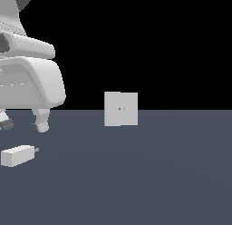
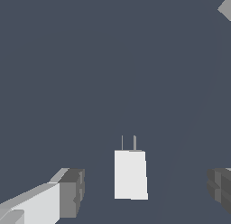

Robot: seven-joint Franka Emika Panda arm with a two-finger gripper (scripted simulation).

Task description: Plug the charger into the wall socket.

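The charger (image 1: 17, 155) is a small off-white block lying flat on the dark floor at the exterior view's left, its short grey prongs pointing toward the exterior view's right. In the wrist view the charger (image 2: 130, 174) lies between my two fingers, prongs pointing away from the camera. My gripper (image 1: 22, 125) hangs open a little above the charger, touching nothing. One dark-padded fingertip (image 2: 72, 193) and the other (image 2: 221, 188) stand wide apart on either side. The wall socket (image 1: 121, 109) is a white upright square plate with a tiny orange dot, standing farther back near the exterior view's centre.
A dark grey-blue floor (image 1: 149, 174) runs under everything, with a black background behind the socket. A pale corner (image 2: 225, 7) shows at the edge of the wrist view; what it belongs to I cannot tell.
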